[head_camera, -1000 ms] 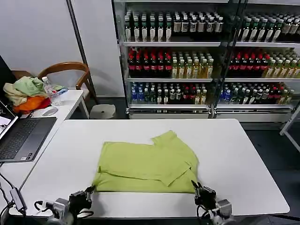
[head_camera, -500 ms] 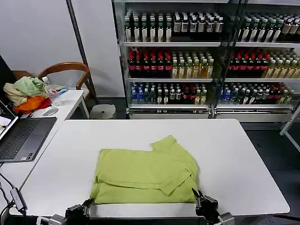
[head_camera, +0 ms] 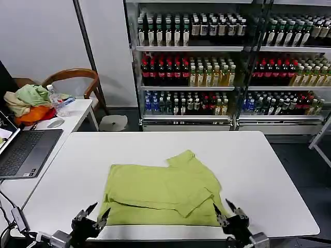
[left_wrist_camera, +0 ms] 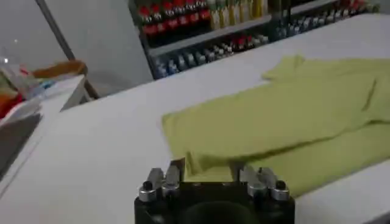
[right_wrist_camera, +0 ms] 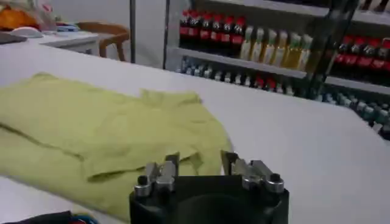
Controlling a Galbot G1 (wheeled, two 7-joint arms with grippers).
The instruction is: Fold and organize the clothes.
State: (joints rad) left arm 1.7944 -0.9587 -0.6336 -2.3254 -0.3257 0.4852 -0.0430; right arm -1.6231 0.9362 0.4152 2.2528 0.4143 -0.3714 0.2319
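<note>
Grippers open at the shirt's near hem

Both grippers sit at the table's (head_camera: 279,170) near edge with jaws spread, holding nothing — my left gripper (head_camera: 91,218) by the near-left corner of the T-shirt (head_camera: 163,194), my right gripper (head_camera: 229,213) by its near-right corner. The shirt lies partly folded in the near middle of the table, one sleeve poking toward the far edge. I'd worry about pinching only the top layer, which would peel the fold open. Its printed side is hidden, and I can't tell whether the fingertips touch cloth — both arms are cut off.
</note>
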